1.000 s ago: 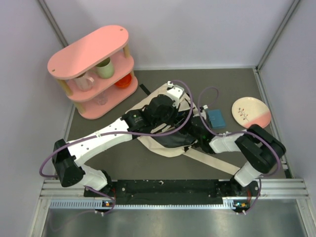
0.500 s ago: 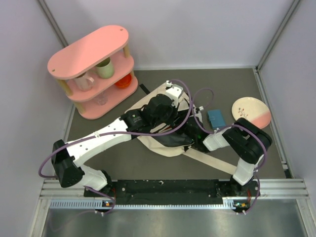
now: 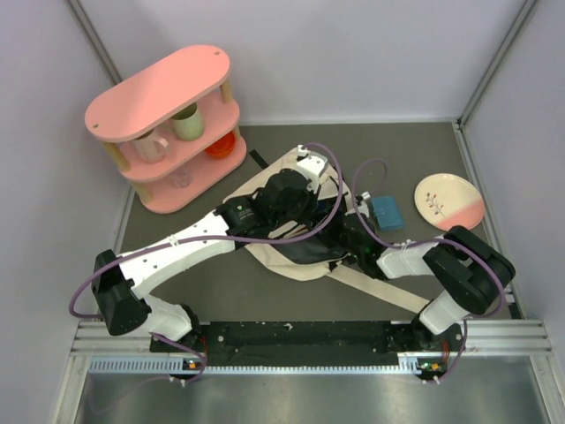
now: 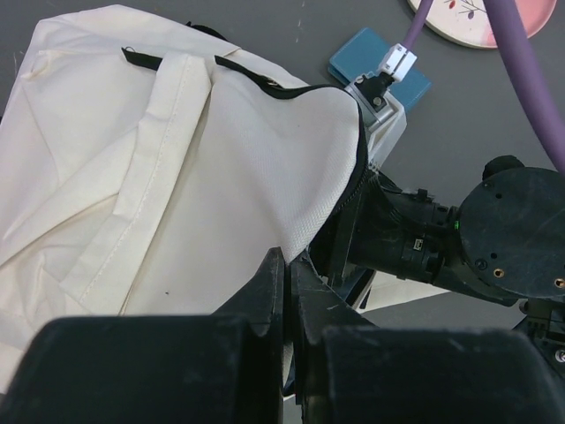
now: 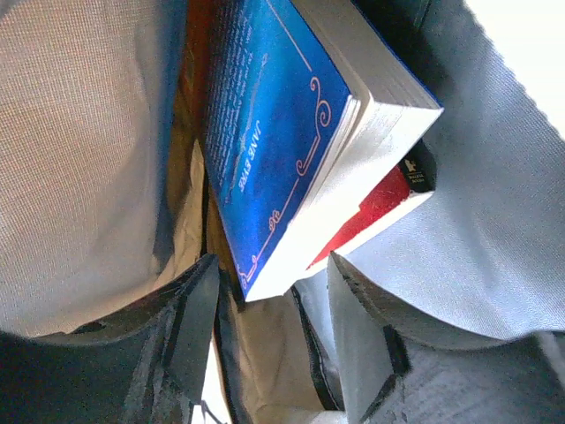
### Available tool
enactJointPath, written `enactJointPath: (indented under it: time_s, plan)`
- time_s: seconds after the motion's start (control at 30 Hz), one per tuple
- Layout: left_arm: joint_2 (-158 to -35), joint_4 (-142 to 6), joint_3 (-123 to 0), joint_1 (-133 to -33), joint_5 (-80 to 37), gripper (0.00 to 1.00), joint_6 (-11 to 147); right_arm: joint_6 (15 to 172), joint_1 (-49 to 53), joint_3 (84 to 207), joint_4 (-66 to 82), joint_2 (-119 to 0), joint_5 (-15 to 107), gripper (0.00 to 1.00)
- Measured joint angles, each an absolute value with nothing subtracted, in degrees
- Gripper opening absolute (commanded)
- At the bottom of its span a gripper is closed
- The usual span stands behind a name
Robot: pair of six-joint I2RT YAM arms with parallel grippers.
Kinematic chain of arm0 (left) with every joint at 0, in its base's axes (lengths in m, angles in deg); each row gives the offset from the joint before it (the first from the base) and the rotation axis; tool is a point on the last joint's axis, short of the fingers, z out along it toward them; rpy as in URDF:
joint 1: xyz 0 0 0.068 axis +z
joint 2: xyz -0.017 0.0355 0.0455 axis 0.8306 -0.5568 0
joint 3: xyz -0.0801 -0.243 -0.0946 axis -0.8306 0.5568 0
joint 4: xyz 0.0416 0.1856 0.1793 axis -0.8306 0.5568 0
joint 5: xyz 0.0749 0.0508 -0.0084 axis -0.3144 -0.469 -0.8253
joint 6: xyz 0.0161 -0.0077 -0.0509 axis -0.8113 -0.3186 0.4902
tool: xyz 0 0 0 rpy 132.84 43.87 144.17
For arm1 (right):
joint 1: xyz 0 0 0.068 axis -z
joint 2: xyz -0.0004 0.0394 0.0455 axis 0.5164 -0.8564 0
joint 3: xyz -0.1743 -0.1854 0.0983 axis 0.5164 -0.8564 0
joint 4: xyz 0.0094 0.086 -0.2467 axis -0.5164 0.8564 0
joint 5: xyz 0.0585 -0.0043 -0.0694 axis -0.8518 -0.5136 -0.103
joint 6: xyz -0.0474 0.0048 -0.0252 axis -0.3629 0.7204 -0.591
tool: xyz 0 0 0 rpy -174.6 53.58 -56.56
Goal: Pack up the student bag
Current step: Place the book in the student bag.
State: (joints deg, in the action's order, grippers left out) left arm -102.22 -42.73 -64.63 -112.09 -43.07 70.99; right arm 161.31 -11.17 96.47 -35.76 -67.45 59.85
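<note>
Slippage at left end effector (image 4: pixel 287 265), clamped on cream canvas student bag (image 4: pixel 177 177), would collapse fabric onto open right end effector (image 5: pixel 274 274).

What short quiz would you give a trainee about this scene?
1. True or false: the left gripper is pinching the cloth of the student bag.
2. What lies inside the bag, just ahead of the right gripper? A) blue book B) shoe C) umbrella
3. Fill in: the right gripper's jaws stand ___.
Key: 1 true; 2 A; 3 open.
</note>
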Motion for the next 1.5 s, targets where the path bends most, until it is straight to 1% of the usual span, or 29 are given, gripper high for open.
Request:
enactJointPath:
  time_s: [0.07, 0.1, 0.17, 0.2, 0.23, 0.3, 0.47, 0.5, 0.53, 0.57, 0.63, 0.67, 0.73, 0.87, 0.97, 1.03, 1.1, 1.17, 1.23, 1.5]
  plan:
    - [-102.2, -42.8, -64.6, -112.1, -43.0, 0.00, 71.0, 161.0, -11.2, 96.6, -35.6, -67.5, 59.5, 0.38]
    - [-102.2, -42.7, -64.6, -112.1, -43.0, 0.00, 71.0, 161.0, -11.2, 96.6, -35.6, -67.5, 59.3, 0.30]
    - [-102.2, -42.7, -64.6, -112.1, -42.8, 0.00, 71.0, 161.0, -11.2, 97.3, -36.1, -68.5, 59.0, 0.25]
    - [-102.2, -42.7, -64.6, -112.1, -42.8, 0.00, 71.0, 160.9, -11.2, 97.8, -36.3, -69.3, 58.8, 0.20]
    - [-102.2, -42.7, -64.6, -112.0, -42.8, 0.00, 71.0, 161.0, -11.2, 98.5, -36.8, -70.3, 58.5, 0.20]
    - [-102.2, -42.8, -64.5, -112.0, -42.8, 0.00, 71.0, 160.8, -11.2, 99.3, -36.9, -71.7, 58.1, 0.21]
    - [-102.1, -42.7, -63.7, -111.9, -42.7, 0.00, 71.0, 159.8, -11.2, 101.2, -37.1, -73.3, 56.3, 0.32]
    - [-102.1, -42.8, -63.6, -111.9, -42.6, 0.00, 71.0, 159.5, -11.2, 101.1, -37.3, -73.1, 56.2, 0.38]
    - [-102.1, -42.8, -63.4, -111.9, -42.6, 0.00, 71.0, 159.0, -11.2, 100.9, -37.4, -72.9, 56.3, 0.41]
    - [-102.0, -42.9, -63.1, -111.9, -42.5, 0.00, 71.0, 158.5, -11.2, 100.1, -37.7, -72.0, 56.4, 0.46]
    - [-101.8, -43.3, -62.3, -111.9, -42.4, 0.00, 71.3, 157.0, -11.2, 96.8, -37.2, -68.0, 56.8, 0.50]
    - [-101.4, -43.6, -61.4, -111.9, -42.5, 0.00, 71.5, 155.8, -11.2, 94.2, -35.6, -63.9, 57.1, 0.52]
    - [-100.6, -43.8, -60.1, -111.9, -42.7, 0.00, 72.2, 154.0, -11.2, 90.6, -32.0, -56.0, 58.4, 0.53]
    - [-99.4, -44.3, -58.4, -111.9, -43.1, 0.00, 73.3, 148.9, -11.1, 89.0, -16.3, -38.0, 64.8, 0.53]
    - [-99.1, -44.8, -58.2, -111.7, -43.1, 0.00, 73.8, 145.1, -11.1, 89.7, -6.0, -29.1, 69.9, 0.52]
    - [-99.1, -44.9, -58.2, -111.6, -43.1, 0.00, 74.0, 143.8, -11.1, 90.4, -0.2, -26.2, 72.3, 0.52]
    - [-99.1, -44.9, -58.2, -111.6, -43.0, 0.00, 74.0, 143.6, -11.1, 91.1, 5.3, -24.9, 73.9, 0.50]
    - [-99.1, -44.9, -58.2, -111.6, -42.8, 0.00, 74.0, 143.7, -10.6, 91.3, 9.6, -24.9, 73.8, 0.45]
    - [-99.1, -44.9, -58.2, -111.6, -42.8, 0.00, 74.0, 143.9, -10.0, 91.3, 12.3, -26.0, 72.9, 0.44]
    - [-99.1, -44.9, -58.2, -111.6, -42.6, 0.00, 74.2, 143.9, -8.3, 91.3, 12.7, -33.4, 67.3, 0.38]
